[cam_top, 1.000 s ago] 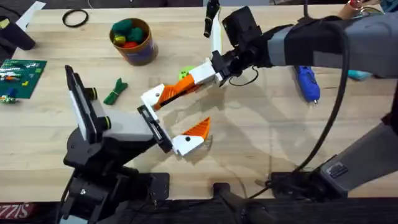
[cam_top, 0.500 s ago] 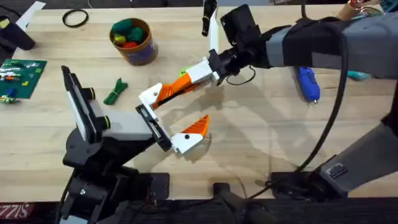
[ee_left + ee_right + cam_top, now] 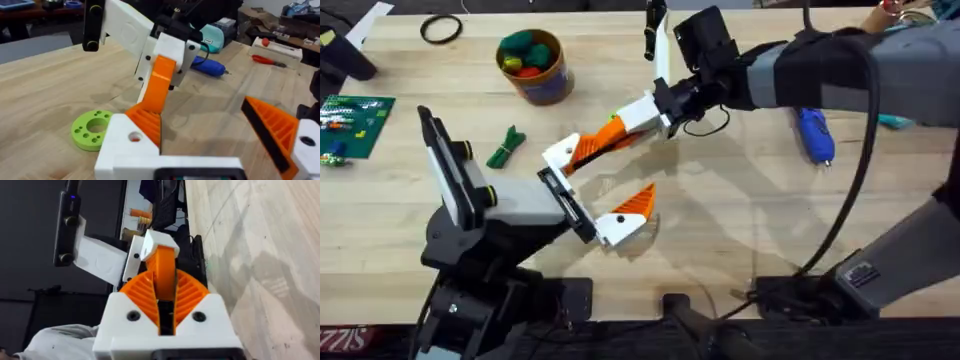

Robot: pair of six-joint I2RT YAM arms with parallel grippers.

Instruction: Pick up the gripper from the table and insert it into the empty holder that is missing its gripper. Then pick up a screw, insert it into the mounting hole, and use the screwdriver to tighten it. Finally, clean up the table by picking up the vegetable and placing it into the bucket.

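Right gripper (image 3: 590, 150), its white-and-orange fingers closed on an orange-padded finger of the left gripper (image 3: 605, 190), whose fingers spread wide, holding nothing. Both hang over a pale wooden table (image 3: 720, 220). Beside them lies the lime-green disc (image 3: 91, 130). Farther left rests the dark green vegetable (image 3: 505, 146). The bucket (image 3: 532, 66) holds green and red toys. The blue screwdriver (image 3: 814, 134) lies at right.

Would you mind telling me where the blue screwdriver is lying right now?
In the overhead view the screwdriver lies on the table's right side, beside and partly under the right arm's forearm, far from the bucket at upper left.
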